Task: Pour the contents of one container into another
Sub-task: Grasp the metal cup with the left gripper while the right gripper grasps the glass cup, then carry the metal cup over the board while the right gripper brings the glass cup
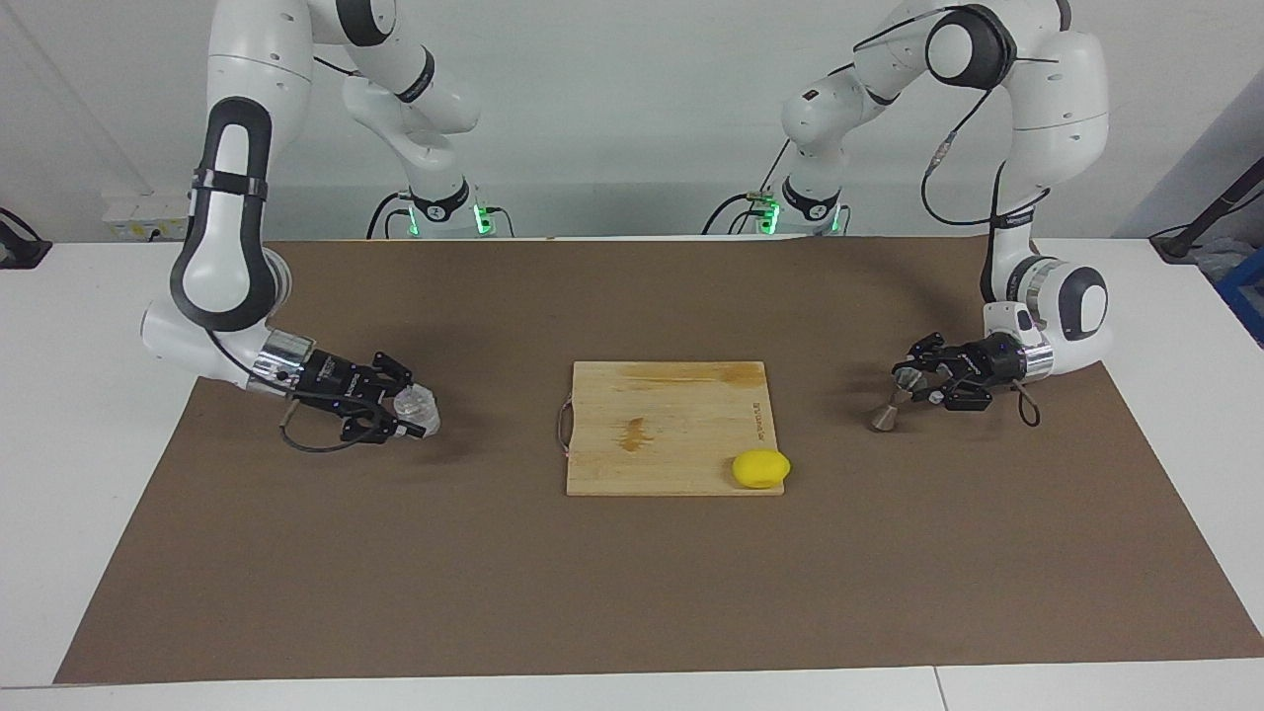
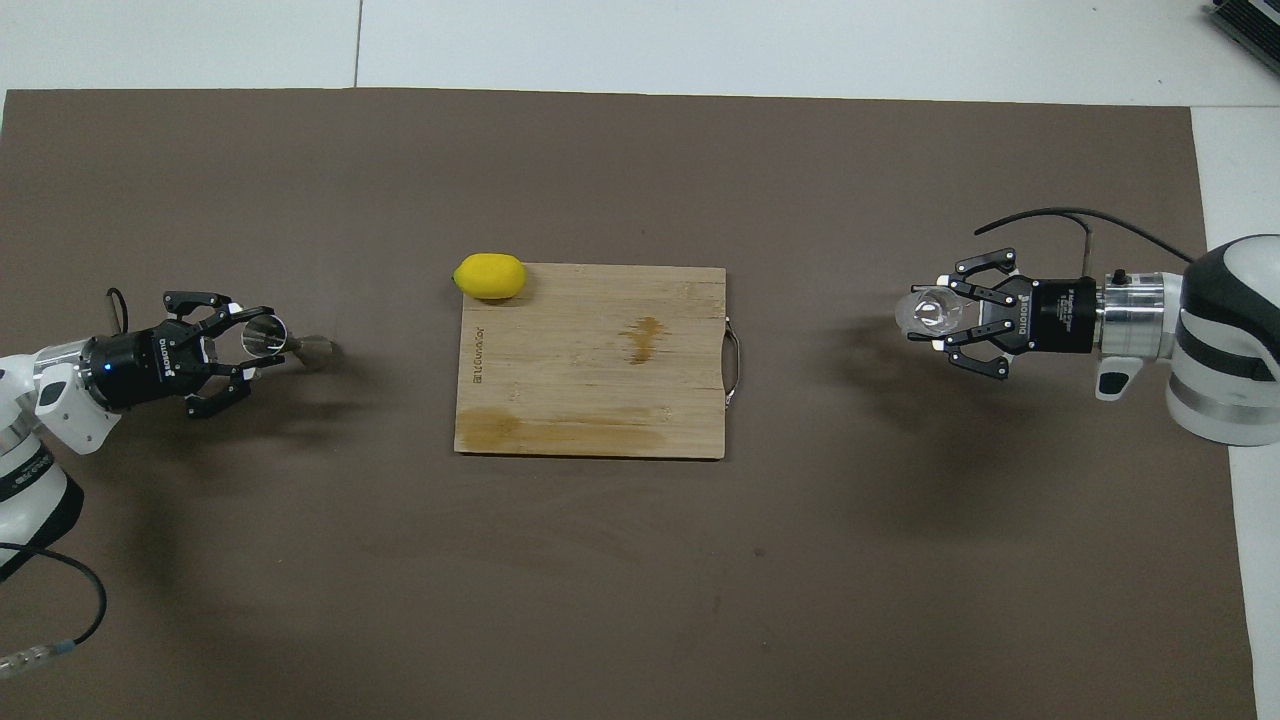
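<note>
Jaws clamped: right gripper on clear glass tumbler; left gripper on hourglass metal jigger.

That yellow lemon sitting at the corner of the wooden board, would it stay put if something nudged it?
Probably not. The yellow lemon is rounded and oval, so it would likely roll. It sits at the corner of the wooden cutting board, partly overhanging, so a nudge could tip it onto the brown mat. Its smooth skin looks somewhat slippery.
</note>
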`<action>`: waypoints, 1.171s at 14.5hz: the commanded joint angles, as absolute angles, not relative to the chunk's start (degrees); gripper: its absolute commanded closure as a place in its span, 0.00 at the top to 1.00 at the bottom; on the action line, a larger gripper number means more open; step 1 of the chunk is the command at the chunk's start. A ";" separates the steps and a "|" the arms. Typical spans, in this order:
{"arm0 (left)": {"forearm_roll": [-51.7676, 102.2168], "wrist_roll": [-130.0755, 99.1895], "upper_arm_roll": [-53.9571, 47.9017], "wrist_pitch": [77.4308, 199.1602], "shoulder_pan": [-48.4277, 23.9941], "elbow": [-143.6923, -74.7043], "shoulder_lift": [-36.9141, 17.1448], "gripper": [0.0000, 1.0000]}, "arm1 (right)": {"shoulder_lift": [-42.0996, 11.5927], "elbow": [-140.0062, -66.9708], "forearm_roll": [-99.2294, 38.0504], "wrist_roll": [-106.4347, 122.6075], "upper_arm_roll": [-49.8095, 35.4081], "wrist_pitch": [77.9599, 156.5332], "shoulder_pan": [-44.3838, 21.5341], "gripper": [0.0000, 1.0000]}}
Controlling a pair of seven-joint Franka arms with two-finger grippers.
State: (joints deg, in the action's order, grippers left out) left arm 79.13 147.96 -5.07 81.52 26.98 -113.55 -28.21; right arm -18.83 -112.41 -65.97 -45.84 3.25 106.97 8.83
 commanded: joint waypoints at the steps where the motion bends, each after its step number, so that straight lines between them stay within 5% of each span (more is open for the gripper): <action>1: 80.85 145.03 -4.31 81.21 24.09 -115.66 -23.83 0.09 | -16.35 -113.20 -66.10 -47.90 3.08 106.44 9.05 0.00; 7: 85.42 144.32 -4.31 83.92 17.32 -119.70 -18.82 0.00 | -11.87 -113.29 -64.61 -53.61 2.99 106.26 7.21 0.00; 17: 98.50 141.24 -4.31 96.75 1.60 -124.01 -13.89 0.00 | -7.82 -112.85 -61.71 -60.47 3.08 107.14 0.71 0.00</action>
State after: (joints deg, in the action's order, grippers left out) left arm 94.82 141.94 -5.20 93.56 5.34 -121.69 -16.08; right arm -9.15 -112.44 -63.38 -58.76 3.12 106.75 1.84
